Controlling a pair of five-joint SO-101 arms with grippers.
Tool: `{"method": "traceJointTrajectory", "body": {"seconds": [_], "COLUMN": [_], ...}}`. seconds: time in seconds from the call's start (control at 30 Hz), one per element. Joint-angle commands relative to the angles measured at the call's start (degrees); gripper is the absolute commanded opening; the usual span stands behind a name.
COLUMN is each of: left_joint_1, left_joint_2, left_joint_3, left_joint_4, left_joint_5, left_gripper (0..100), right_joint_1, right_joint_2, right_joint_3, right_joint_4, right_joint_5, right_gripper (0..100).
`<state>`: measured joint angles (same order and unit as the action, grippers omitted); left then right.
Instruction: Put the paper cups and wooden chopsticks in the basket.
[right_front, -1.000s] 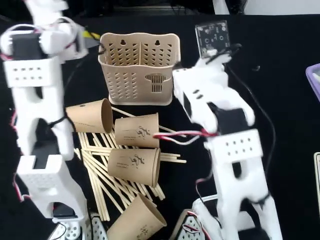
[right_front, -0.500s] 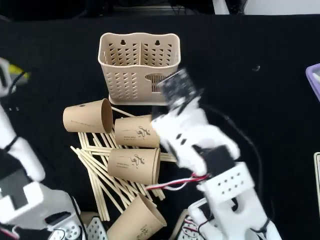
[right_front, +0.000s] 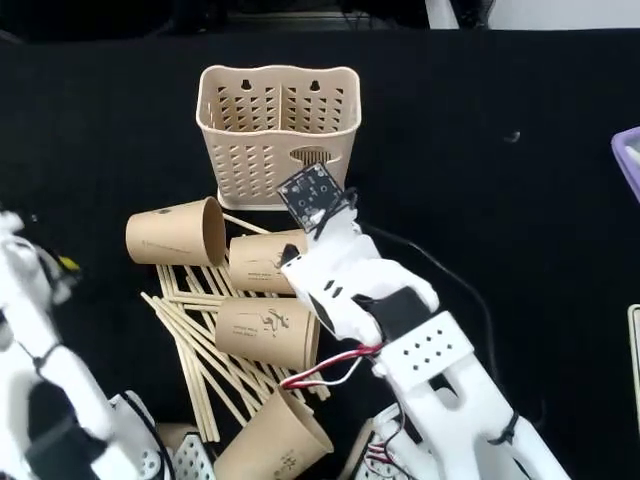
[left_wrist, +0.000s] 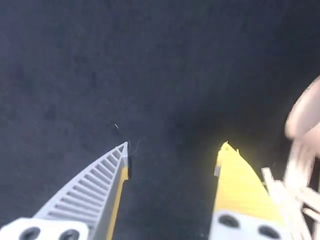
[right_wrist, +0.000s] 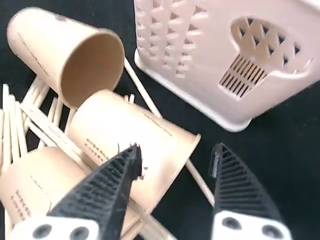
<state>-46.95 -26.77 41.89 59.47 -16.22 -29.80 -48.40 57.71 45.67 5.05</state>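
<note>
Lowered from beside the basket (right_front: 278, 140), the right gripper (right_wrist: 177, 150) is pictured spread open over a paper cup (right_wrist: 135, 130) lying near it on wooden chopsticks (right_front: 190, 340). The left gripper (left_wrist: 174, 146) is parted too. The cup is best straddled squarely before closing.

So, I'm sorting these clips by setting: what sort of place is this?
Probably a robotics lab bench: white robot arms on a black-covered table, with a basket, paper cups and chopsticks laid out as practice props.
</note>
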Motion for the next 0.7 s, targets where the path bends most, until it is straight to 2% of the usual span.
{"method": "traceJointTrajectory", "body": {"seconds": [0.0, 0.17, 0.4, 0.57, 0.67], "left_joint_1": [-0.6, 1.4, 2.2, 2.2, 2.2], "left_joint_2": [-6.9, -8.9, -8.7, -8.7, -8.7], "left_joint_3": [12.8, 18.5, 20.4, 25.5, 28.9], "left_joint_4": [-7.7, -8.4, -8.6, -17.1, -22.9], "left_joint_5": [1.6, 6.3, 9.8, 9.8, 9.8], "left_gripper": [28, 28, 28, 28, 28], "right_joint_1": [-0.7, -0.8, -2.9, -7.6, -8.4], "right_joint_2": [1.0, 4.4, 12.3, 11.0, 9.1], "right_joint_3": [-0.9, -1.0, -1.9, -2.3, -1.9], "right_joint_4": [-1.1, -1.1, -1.1, -1.0, -1.0], "right_joint_5": [-5.3, -6.7, -10.2, -9.8, -9.6], "right_gripper": [22.6, 22.6, 22.6, 22.0, 12.3]}}
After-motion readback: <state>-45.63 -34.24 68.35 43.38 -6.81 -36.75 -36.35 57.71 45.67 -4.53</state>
